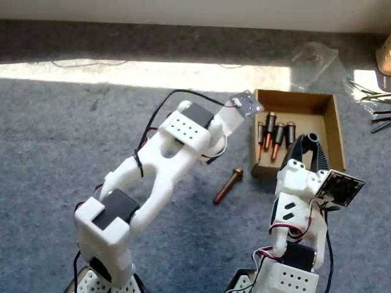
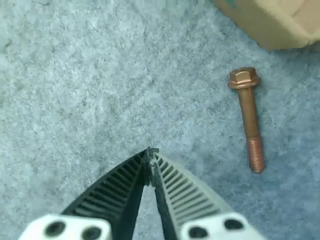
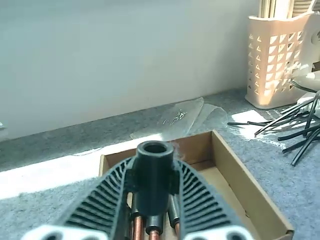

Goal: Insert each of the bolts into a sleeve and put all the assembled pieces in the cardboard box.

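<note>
Aim matters: your right fingers [image 3: 200, 195] clamp the sleeve [image 3: 154, 172]; spread your closed, empty left fingers [image 2: 175, 180] and seize the bolt [image 2: 248, 117] mid-shank.

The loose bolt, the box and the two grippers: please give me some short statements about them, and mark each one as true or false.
1. The bolt lies on the carpet, outside the box. True.
2. The right gripper is empty. False: it is shut on a black sleeve, above the box.
3. The left gripper is shut and holds nothing. True.
4. The box is empty. False: four assembled pieces lie in it.
5. The bolt on the carpet already has a sleeve on it. False: it is bare, with the head and the thread both visible.
</note>
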Available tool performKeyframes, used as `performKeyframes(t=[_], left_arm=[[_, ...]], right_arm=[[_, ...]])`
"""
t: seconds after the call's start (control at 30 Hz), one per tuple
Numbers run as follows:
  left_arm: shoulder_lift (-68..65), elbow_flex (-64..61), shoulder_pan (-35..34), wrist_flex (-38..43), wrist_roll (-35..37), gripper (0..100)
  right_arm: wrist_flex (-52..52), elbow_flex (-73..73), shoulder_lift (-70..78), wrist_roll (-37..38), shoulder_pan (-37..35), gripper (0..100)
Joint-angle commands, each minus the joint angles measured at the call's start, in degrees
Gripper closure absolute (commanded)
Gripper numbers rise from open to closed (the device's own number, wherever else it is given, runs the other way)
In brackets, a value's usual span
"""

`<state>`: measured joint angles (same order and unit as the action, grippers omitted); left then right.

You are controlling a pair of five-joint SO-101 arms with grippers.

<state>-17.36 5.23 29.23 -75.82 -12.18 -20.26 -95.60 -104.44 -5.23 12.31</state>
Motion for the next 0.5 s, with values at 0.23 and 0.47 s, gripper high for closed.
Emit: performKeyframes(t=[0.23, 0.47], left_arm=[[-19.65, 32.48, 6.2, -17.85, 12.13, 99], [-28.26, 43.56, 9.01, -19.34, 12.22, 99]], right_arm=[[1.54, -5.49, -0.48, -0.35, 0.66, 99.5], [1.54, -5.49, -0.4, -0.35, 0.66, 99.5]])
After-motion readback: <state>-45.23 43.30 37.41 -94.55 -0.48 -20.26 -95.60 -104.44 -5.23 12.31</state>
